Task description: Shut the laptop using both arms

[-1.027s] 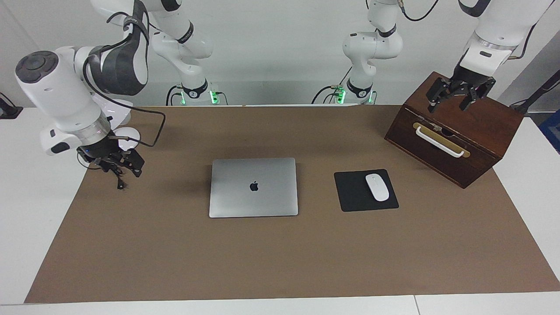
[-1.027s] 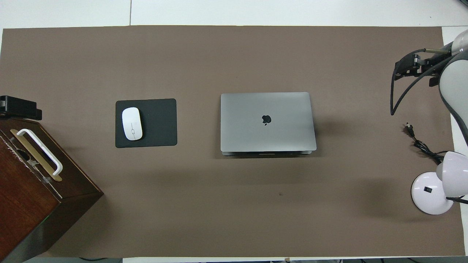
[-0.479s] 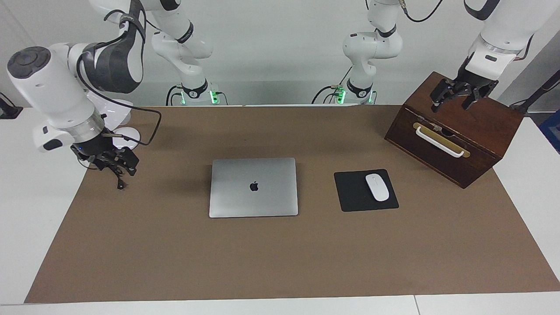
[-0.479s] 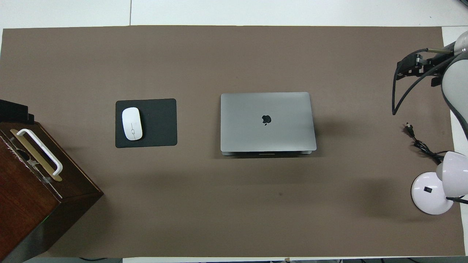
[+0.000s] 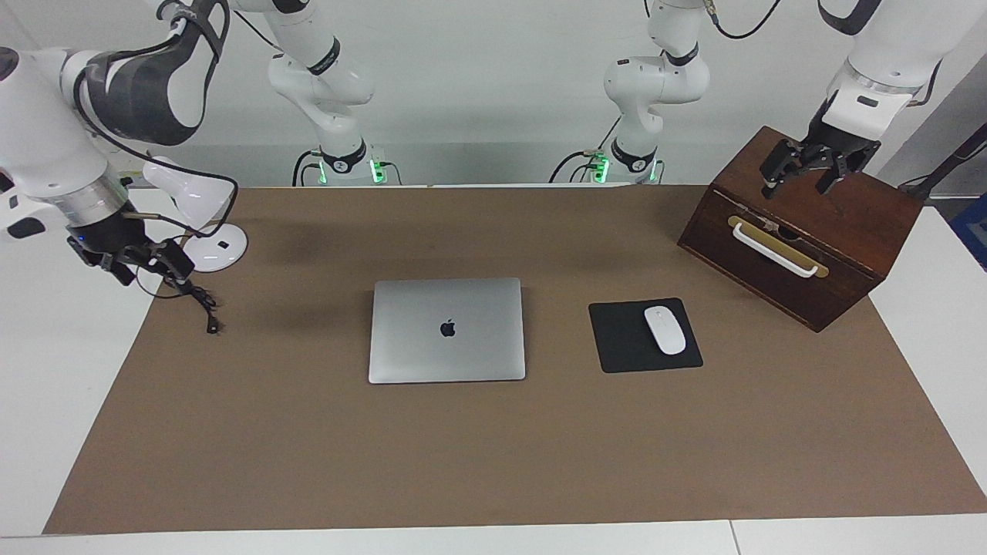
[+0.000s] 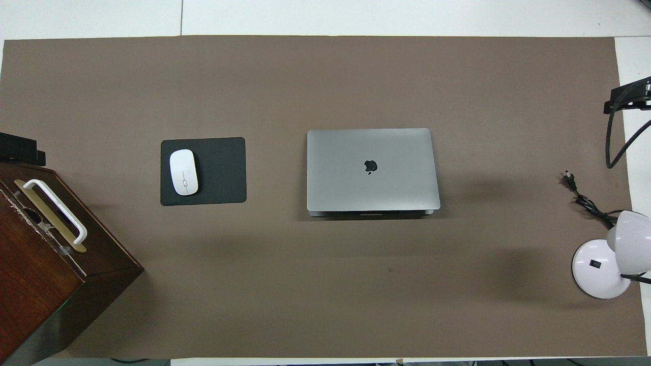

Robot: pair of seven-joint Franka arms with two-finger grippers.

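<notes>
Mat [image 5: 308, 462] – laptop [image 5: 447, 330] between both claws

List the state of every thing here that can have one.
laptop: lid shut, flat on the mat.
wooden box: drawer pushed in.
desk lamp: unplugged, plug lying loose on the mat.
mouse: resting on its pad.
left pincer: open, over the box.
right pincer: open, empty, beside the lamp.

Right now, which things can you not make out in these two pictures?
- Overhead view: left gripper and right gripper, each cut off by the picture edge.
- Overhead view: box, cut off at the corner.
- Both views: laptop keyboard, hidden under its shut lid.
- Facing view: lamp, partly hidden by the right arm.
</notes>
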